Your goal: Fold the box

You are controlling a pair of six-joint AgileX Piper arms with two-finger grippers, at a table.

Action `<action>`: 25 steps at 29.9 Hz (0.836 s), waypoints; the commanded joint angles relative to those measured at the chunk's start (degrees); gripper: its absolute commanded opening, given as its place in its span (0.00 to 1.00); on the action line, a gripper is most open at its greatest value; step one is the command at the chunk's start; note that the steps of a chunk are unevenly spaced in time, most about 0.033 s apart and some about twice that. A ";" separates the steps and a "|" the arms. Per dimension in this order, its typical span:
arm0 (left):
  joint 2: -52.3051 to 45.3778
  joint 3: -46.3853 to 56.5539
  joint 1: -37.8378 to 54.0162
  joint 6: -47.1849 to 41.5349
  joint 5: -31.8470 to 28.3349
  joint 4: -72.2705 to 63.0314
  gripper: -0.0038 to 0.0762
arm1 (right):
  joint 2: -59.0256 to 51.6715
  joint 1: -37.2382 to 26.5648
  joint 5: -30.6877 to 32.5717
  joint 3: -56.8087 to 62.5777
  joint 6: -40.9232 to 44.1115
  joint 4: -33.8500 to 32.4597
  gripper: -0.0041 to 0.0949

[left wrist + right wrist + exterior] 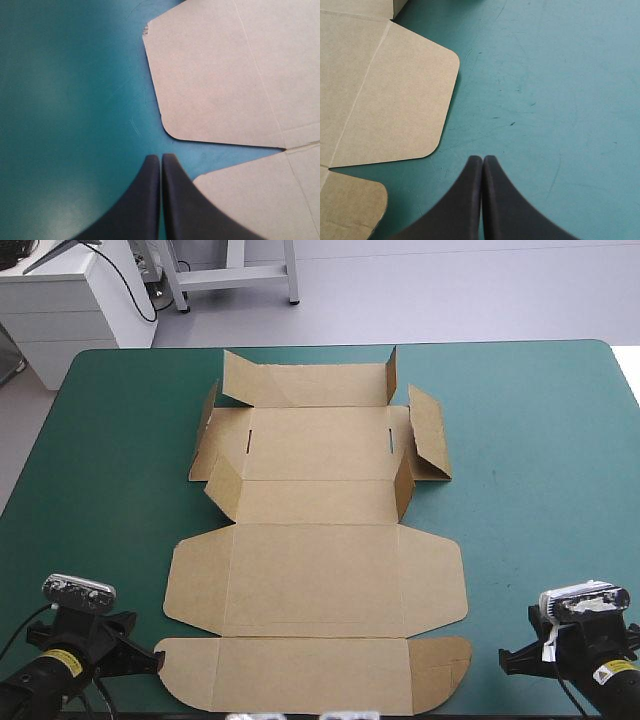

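The brown box lies as a cut sheet in the middle of the teal-green table, its near panels flat and its far flaps partly raised. My left gripper rests at the near left corner, just beside the sheet's front flap. In the left wrist view its black fingers meet in a point, shut on nothing, with a rounded flap ahead and to the side. My right gripper sits at the near right, apart from the sheet. Its fingers are shut too, the rounded side flap beside them.
Bare teal-green cover stretches to the right of the box and also to its left. A white cabinet stands beyond the table's far left corner.
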 commanded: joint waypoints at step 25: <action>0.56 -1.87 0.01 -0.39 -2.73 -0.06 0.04 | 31.04 0.21 4.55 -31.40 2.69 4.60 0.02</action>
